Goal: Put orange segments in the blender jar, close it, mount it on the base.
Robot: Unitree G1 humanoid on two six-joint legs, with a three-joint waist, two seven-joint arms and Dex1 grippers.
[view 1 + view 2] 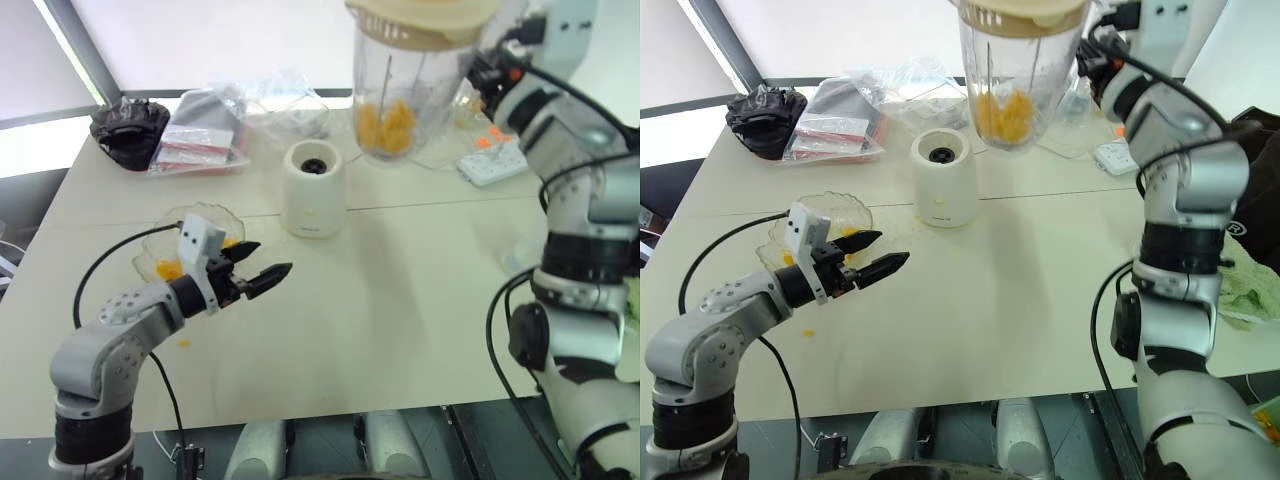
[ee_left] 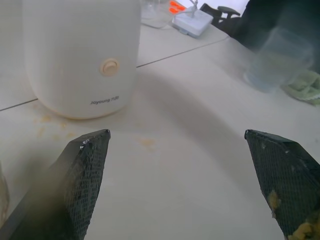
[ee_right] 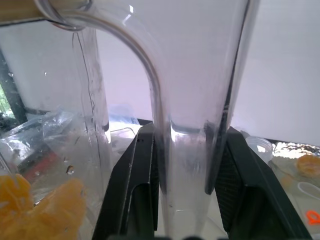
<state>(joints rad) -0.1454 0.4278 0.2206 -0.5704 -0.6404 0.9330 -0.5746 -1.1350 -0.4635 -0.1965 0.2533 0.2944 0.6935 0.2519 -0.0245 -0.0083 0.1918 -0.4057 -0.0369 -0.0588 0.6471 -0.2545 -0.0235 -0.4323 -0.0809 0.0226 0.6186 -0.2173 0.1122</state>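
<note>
Glass bowl (image 1: 200, 232): few orange segments (image 1: 168, 268); lidded blender jar (image 1: 410, 75): more.

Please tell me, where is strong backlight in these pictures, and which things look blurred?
Left eye view: bright window washes out the top behind the blender jar. Left wrist view: clear cup is blurred, base sharper. Right wrist view: glare behind the jar handle.

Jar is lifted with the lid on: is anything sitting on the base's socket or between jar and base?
Nothing visible. The right hand holds the blender jar by its handle, in the air to the right of the base, whose dark socket is bare. The open left hand hangs to the side, near the glass bowl.
</note>
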